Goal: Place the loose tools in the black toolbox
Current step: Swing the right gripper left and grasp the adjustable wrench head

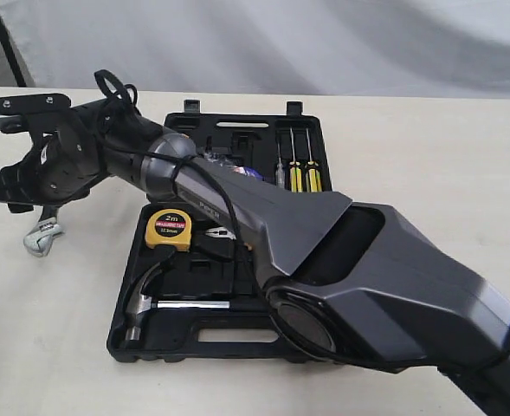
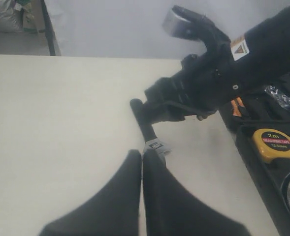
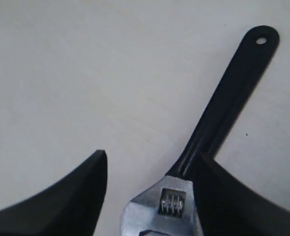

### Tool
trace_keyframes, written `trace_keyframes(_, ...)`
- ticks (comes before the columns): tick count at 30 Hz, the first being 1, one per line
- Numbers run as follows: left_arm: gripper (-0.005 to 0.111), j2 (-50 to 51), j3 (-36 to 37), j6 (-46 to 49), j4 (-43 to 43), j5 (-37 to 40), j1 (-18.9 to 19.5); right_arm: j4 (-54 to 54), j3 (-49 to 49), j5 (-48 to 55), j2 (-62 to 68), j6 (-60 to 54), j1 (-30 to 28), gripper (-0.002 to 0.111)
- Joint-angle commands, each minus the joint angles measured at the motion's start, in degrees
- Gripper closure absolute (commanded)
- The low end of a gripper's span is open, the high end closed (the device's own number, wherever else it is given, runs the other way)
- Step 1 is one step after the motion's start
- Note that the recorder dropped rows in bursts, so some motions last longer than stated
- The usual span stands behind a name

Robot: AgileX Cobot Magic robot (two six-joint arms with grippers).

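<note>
1. Plainly, the adjustable wrench (image 1: 42,236) lay flat on the desk (image 1: 428,147), well to the left of the open black toolbox (image 1: 177,345). The right tool (image 3: 153,157) was spread open above its neck and gripped nothing.
2. The aim looked lopsided. One finger (image 3: 233,196) was lined up just beside the black handle, while the other finger (image 3: 61,196) stood well apart from it. I judged that coming down and closing like that could shove or swivel the wrench rather than pinch it squarely.
3. The pinch would fall where the narrow handle widens into the steel head. That sloping, smooth shape might squirt out from between the pads.
4. The left tool (image 2: 142,155), pressed together and holding nothing I could see, hung well above the wrench. A rising wrench might knock against it.
5. The right arm (image 1: 384,269) stretched low across the whole toolbox, with its cable (image 1: 222,192) draped near the yellow tape measure (image 1: 167,227). A careless swing back could snag there and drag things out of their recesses.
6. The claw hammer (image 1: 144,299) lay in the near half of the toolbox. A wrench let go too early might clatter onto it instead of settling into its own recess.
</note>
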Motion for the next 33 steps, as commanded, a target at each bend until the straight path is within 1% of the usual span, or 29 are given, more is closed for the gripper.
trace_keyframes(1, 0.105, -0.46, 0.53, -0.59, -0.78, -0.97, 0.19, -0.08, -0.43, -3.30, 1.34, 1.32, -0.32, 0.055)
trace_keyframes(17, 0.105, -0.46, 0.53, -0.59, -0.78, -0.97, 0.19, -2.39, -0.43, -4.89, 3.16, 1.99, -0.46, 0.055)
trace_keyframes(20, 0.105, -0.46, 0.53, -0.59, -0.78, -0.97, 0.19, -2.39, -0.43, -2.77, 3.16, 2.22, -0.46, 0.055)
trace_keyframes(26, 0.105, -0.46, 0.53, -0.59, -0.78, -0.97, 0.19, -2.39, -0.43, 1.63, 3.16, -1.45, -0.46, 0.055)
trace_keyframes(31, 0.105, -0.46, 0.53, -0.59, -0.78, -0.97, 0.19, -2.98, -0.43, 5.54, 3.27, -2.26, -0.58, 0.061)
trace_keyframes(33, 0.105, -0.46, 0.53, -0.59, -0.78, -0.97, 0.19, -2.93, -0.43, 8.24, 3.27, -2.26, -0.81, 0.061)
